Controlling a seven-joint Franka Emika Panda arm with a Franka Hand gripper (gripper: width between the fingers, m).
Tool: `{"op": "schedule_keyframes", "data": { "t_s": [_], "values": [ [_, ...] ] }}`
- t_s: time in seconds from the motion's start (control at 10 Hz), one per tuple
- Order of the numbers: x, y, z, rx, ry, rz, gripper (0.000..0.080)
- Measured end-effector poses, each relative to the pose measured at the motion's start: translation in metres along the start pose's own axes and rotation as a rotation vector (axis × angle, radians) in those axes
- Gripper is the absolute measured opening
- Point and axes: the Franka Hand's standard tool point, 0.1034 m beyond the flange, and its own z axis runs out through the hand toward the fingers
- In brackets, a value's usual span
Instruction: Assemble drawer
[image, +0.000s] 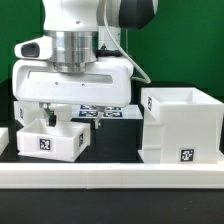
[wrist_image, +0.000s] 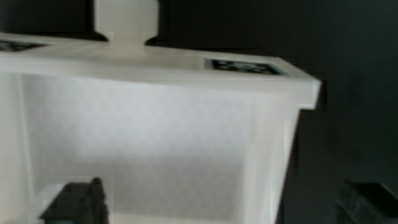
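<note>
We log the small tray (image: 47, 142) open side up at about 8 o'clock in the exterior view, directly under the gripper (wrist_image: 222, 203). The housing (image: 182, 125) stands well apart at 4 o'clock, mouth up too. We cannot fix the tray's long axis. In the wrist view its knob (wrist_image: 121, 22) juts from one end wall. Jaws are spread wide, clamping nothing. The dark fingertips (wrist_image: 75, 203) hang low by the tray, contact unclear. The marker board (image: 100, 110) lies farther back.

Front edge of the bench (image: 115, 150): tray (image: 48, 142) and housing (image: 180, 125) side by side.
There's the tray toward the exterior view's left corner, the housing well apart toward its right corner, the marker board (image: 100, 112) lying behind, between the two.
</note>
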Motion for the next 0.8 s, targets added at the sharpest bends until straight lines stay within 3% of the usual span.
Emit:
{"op": "schedule_keyframes", "data": {
  "t_s": [0.5,0.8],
  "values": [
    [-0.012,-0.002,0.027,-0.014,-0.013,-0.012,0.0648],
    [-0.014,-0.003,0.035,-0.018,-0.014,-0.018,0.0648]
  ]
}}
